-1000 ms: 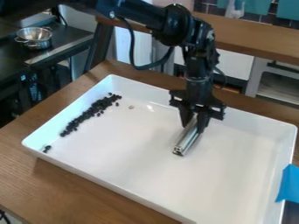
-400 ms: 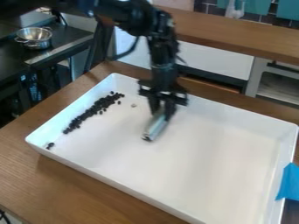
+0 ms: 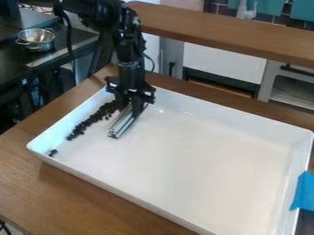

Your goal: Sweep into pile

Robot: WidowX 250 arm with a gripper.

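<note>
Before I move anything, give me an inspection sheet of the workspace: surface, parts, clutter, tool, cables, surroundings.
Surface: white tray on a wooden table.
Job's things: small dark pieces in a slanting band at the tray's picture-left side, exact kind unclear; a couple of stray pieces nearer the camera, apart from the band.
Clutter: blue tape at the tray's picture-right edge.
Tool: closed on a metal bar, held slanting beside the band.
Cables: dark cable hanging by the arm; another at the lower-left corner.
Surroundings: steel cookware on a dark counter; raised wooden ledge behind.
</note>
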